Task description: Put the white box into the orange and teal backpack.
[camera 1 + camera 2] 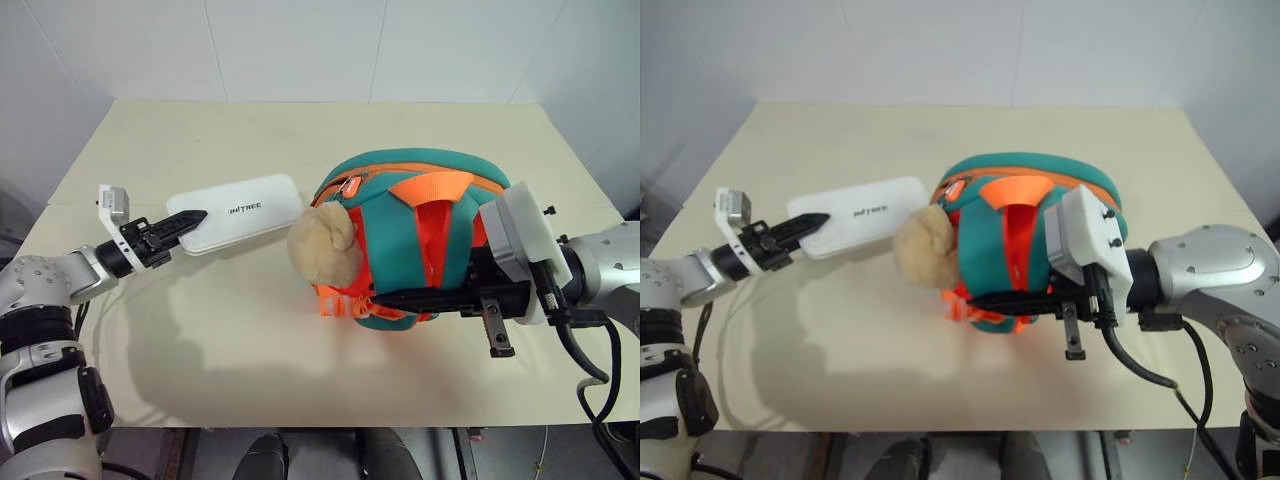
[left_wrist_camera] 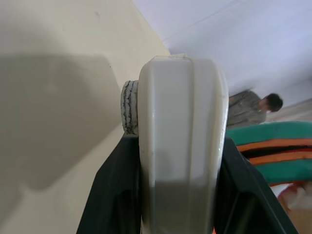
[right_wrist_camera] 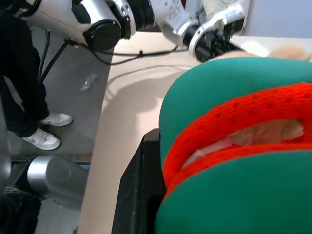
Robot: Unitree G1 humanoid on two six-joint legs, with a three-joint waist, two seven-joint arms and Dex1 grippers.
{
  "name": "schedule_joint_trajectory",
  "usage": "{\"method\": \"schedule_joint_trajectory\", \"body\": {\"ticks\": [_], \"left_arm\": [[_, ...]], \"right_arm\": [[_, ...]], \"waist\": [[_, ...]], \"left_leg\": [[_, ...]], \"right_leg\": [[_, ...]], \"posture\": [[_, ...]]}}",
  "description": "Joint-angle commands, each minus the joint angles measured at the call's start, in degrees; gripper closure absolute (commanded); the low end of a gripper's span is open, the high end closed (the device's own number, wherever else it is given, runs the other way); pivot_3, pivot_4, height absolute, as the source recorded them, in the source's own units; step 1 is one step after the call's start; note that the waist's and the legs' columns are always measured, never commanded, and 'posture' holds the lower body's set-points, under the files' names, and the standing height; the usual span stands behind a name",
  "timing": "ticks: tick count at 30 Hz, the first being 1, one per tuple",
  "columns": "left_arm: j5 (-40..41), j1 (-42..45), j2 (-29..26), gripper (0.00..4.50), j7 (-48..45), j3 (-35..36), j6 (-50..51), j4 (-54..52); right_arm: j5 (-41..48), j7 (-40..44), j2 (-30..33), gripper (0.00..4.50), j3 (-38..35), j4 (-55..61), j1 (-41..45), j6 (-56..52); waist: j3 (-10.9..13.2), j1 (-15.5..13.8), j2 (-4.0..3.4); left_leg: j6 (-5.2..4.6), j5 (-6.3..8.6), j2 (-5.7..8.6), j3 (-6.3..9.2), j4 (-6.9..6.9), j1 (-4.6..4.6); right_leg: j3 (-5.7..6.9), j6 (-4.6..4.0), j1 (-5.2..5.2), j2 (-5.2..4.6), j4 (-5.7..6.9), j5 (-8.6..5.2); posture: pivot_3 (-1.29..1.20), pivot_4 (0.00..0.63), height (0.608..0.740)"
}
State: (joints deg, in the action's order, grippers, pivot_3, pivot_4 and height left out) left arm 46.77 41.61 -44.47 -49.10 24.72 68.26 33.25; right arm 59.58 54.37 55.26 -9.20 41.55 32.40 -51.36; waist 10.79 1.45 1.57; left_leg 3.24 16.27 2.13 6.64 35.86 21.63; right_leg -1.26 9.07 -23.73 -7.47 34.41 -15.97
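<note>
The white box (image 1: pixel 238 212) is flat with small dark lettering and hangs a little above the table, casting a shadow below. My left gripper (image 1: pixel 192 220) is shut on its left end; in the left wrist view the white box (image 2: pixel 183 136) stands edge-on between the black fingers (image 2: pixel 113 195). To its right is the orange and teal backpack (image 1: pixel 420 235), its straps facing me and a tan plush head (image 1: pixel 322 245) on its left side. My right gripper (image 1: pixel 388 298) reaches in from the right and is shut on the backpack's lower part by the orange straps (image 3: pixel 234 126).
The cream table (image 1: pixel 300 130) has free room behind the backpack and at the front left. White walls stand behind it. A person's dark trouser legs and white shoes (image 3: pixel 41 131) are on the floor beside the table, on my left arm's side.
</note>
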Motion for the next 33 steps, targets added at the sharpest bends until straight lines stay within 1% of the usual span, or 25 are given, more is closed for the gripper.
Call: {"method": "schedule_joint_trajectory", "body": {"ticks": [1,4,6,10,13,18,23,26,29,33], "left_arm": [[1.3,-0.5,-2.7,3.18,-2.0,1.8,0.0,-5.0],[1.3,-1.2,-3.2,3.18,-2.5,2.0,-1.6,-7.4],[1.3,-3.0,-2.7,3.18,-4.1,3.4,-6.4,-11.5],[3.1,-6.8,-1.5,3.18,-9.3,7.3,-15.2,-18.2],[3.1,-8.1,-0.6,3.18,-12.6,8.9,-21.6,-19.6],[4.2,-9.8,-2.6,3.18,-20.2,9.1,-24.8,-20.6],[3.6,-11.7,-5.9,3.18,-29.5,5.7,-25.7,-21.4],[2.7,-11.1,-8.2,3.18,-33.4,3.4,-26.1,-20.7],[1.3,-7.9,-10.1,3.18,-36.4,0.5,-27.4,-18.4],[-1.7,-2.8,-9.9,3.18,-38.4,-3.2,-30.6,-13.7]], "right_arm": [[1.2,1.3,1.5,3.95,-1.6,2.1,-1.3,1.7],[0.5,1.1,1.4,3.95,-1.4,1.2,-1.9,2.4],[-0.4,1.3,1.2,3.95,-1.4,0.4,-3.4,3.0],[-3.0,2.9,1.9,3.95,-1.6,-0.8,-7.5,4.8],[-3.7,3.9,2.3,3.95,-2.2,-1.6,-9.6,5.6],[-5.0,5.1,2.5,3.95,-1.6,-2.9,-10.7,6.9],[-6.4,6.3,2.3,3.95,-0.4,-4.2,-10.5,8.0],[-7.0,7.1,2.3,3.95,-0.2,-4.7,-10.4,8.3],[-7.9,7.8,2.0,3.95,0.4,-5.5,-10.0,8.9],[-8.5,7.5,1.1,3.95,1.5,-6.1,-9.1,9.3]], "waist": [[0.0,-0.1,0.01],[0.0,-0.2,0.01],[0.0,-0.3,0.01],[0.0,-0.3,0.02],[0.0,-0.4,0.02],[0.0,-0.8,0.02],[0.0,-1.2,0.02],[0.0,-1.3,0.02],[0.0,-1.4,0.02],[0.0,-1.4,0.02]], "left_leg": [[0.0,0.0,0.0,0.0,0.01,0.01],[-0.06,0.03,0.01,0.0,0.11,0.01],[-0.15,0.09,0.01,0.0,0.14,0.01],[-0.02,0.03,-0.02,-0.01,0.1,0.01],[-0.02,0.05,-0.03,-0.05,0.11,0.01],[-0.05,0.08,-0.02,-0.08,0.14,0.01],[-0.14,0.12,-0.04,-0.08,0.16,0.01],[-0.2,0.16,-0.04,-0.08,0.17,0.0],[-0.23,0.18,-0.05,-0.08,0.17,0.01],[-0.25,0.19,-0.03,-0.08,0.21,0.0]], "right_leg": [[0.0,0.0,0.0,0.0,0.0,0.0],[0.0,0.0,0.02,-0.01,-0.01,0.0],[0.0,0.0,0.02,-0.01,-0.09,0.0],[-0.01,-0.01,0.01,0.0,-0.16,0.0],[-0.01,-0.01,0.02,0.0,-0.25,0.0],[-0.01,0.0,0.04,0.0,-0.26,0.0],[-0.01,0.0,0.04,0.03,-0.25,0.0],[-0.01,-0.01,0.05,0.02,-0.25,0.0],[0.0,-0.01,0.05,0.03,-0.25,0.0],[0.02,0.0,0.08,0.03,-0.22,0.0]], "posture": [[0.0,0.15,0.74],[0.0,0.15,0.74],[0.0,0.15,0.74],[0.0,0.15,0.74],[0.0,0.15,0.74],[0.0,0.15,0.74],[0.0,0.15,0.74],[0.0,0.15,0.74],[0.0,0.15,0.74],[0.0,0.15,0.74]]}}
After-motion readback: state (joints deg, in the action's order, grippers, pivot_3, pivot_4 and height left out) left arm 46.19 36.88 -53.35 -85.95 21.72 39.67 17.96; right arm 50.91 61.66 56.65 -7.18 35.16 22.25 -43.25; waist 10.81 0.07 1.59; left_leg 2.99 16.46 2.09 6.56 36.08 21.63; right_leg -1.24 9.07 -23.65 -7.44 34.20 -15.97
